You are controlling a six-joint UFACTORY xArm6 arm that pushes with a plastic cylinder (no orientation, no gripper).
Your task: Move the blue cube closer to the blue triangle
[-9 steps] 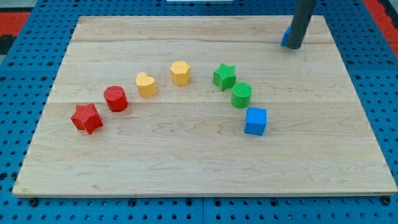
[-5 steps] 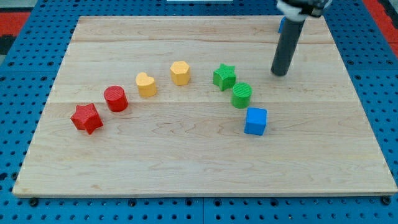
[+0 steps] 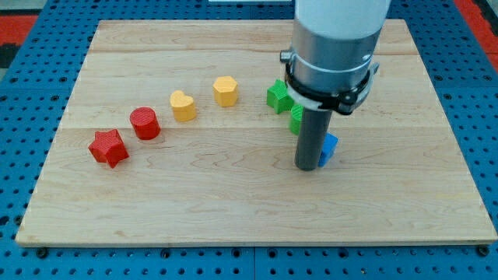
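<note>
Camera view: my tip [image 3: 307,166] sits against the view-left side of the blue cube [image 3: 330,146], mid-bench. No gripper exists. The blue triangle is hidden; next, I judge, push toward the view's upper right.

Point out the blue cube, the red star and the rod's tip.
blue cube [image 3: 330,146]: camera view, on its visible right part beside the rod.
red star [image 3: 107,147]: camera view, on the middle of its top face.
my tip [image 3: 307,166]: camera view, on the rod's very end, at the cube's left.
</note>
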